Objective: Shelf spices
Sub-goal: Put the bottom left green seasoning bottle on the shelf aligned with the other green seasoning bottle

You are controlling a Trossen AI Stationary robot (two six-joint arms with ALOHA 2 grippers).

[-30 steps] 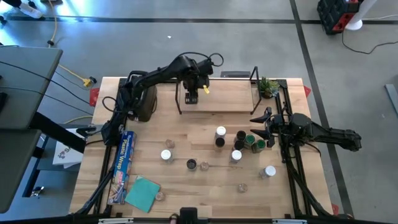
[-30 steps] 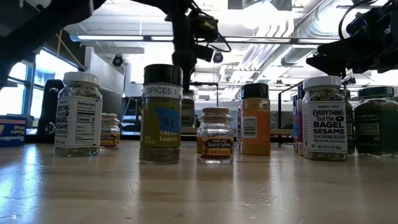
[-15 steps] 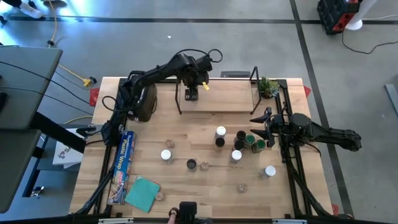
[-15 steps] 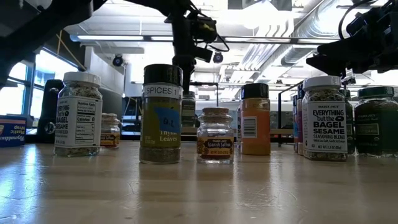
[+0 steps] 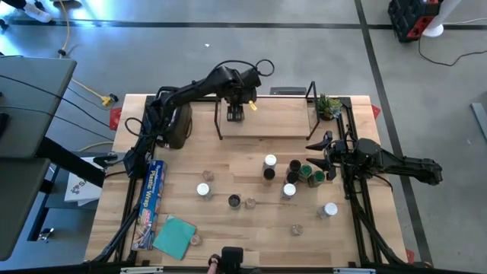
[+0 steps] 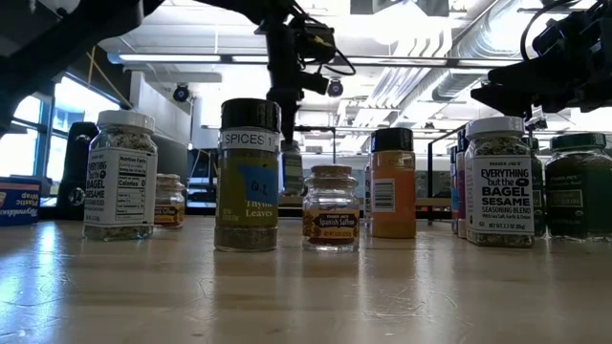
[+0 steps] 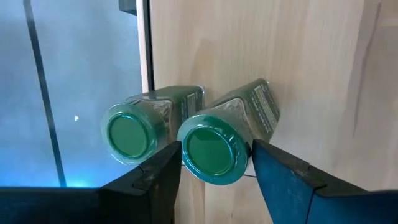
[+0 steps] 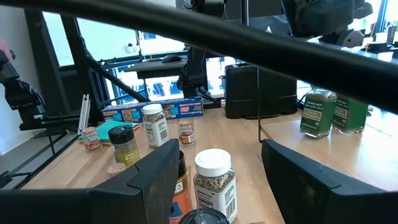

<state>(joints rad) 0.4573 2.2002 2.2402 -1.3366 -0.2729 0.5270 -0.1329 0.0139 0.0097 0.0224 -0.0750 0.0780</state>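
Nearest you, along the front of the table [image 5: 251, 228], a teal cloth [image 5: 174, 235] and a long box of plastic wrap [image 5: 150, 204] lie at the left, with spice jars scattered across the middle: a white-topped jar [image 5: 204, 190], a dark-topped jar [image 5: 234, 201] and another white-topped jar [image 5: 329, 209] at the right. Just past those, your right gripper [image 5: 318, 152] hovers beside a cluster of green-topped jars [image 5: 310, 175], its fingers apart and holding nothing. Farther back stands the shelf [image 5: 266, 116], a light-wood rack with black end frames, between a dark toaster [image 5: 177, 125] on the left and a small potted plant [image 5: 329, 106] on the right. Over the shelf's left end, your left gripper [image 7: 214, 163] has its fingers either side of a green-lidded jar [image 7: 214, 149] standing on the shelf; you cannot tell whether it grips it. A second green-lidded jar [image 7: 132, 132] stands right against the first.
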